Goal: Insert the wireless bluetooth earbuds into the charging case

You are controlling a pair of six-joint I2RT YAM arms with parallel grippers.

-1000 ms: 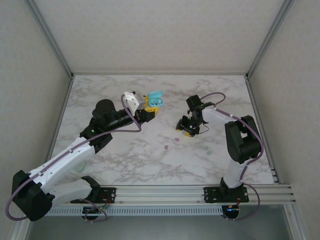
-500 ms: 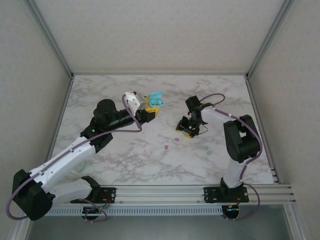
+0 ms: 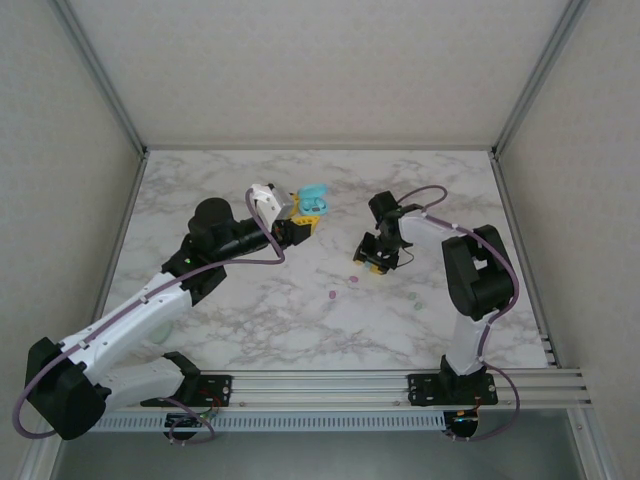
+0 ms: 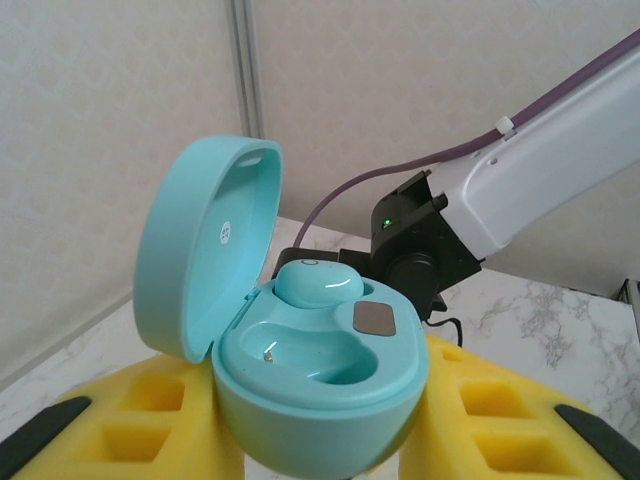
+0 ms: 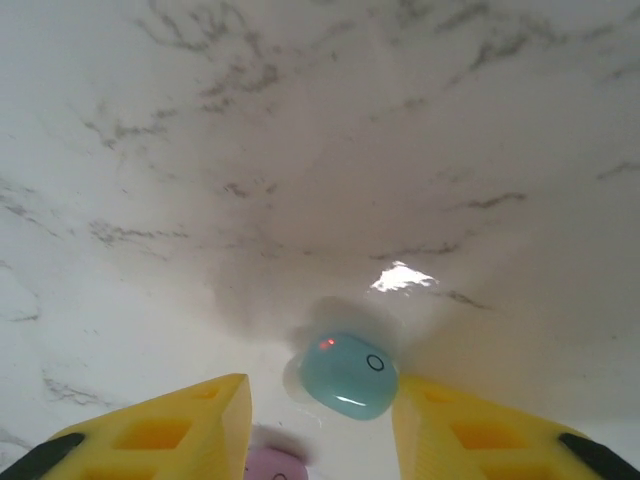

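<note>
A white marble-patterned table point(image 3: 340, 335) sits between pale walls point(image 3: 320, 70), a metal rail point(image 3: 330, 385) along its near edge.

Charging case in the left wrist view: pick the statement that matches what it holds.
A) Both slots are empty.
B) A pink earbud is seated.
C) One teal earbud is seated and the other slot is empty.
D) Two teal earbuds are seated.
C: the open charging case has one teal earbud seated in its far slot, while the near slot lies bare.
</note>
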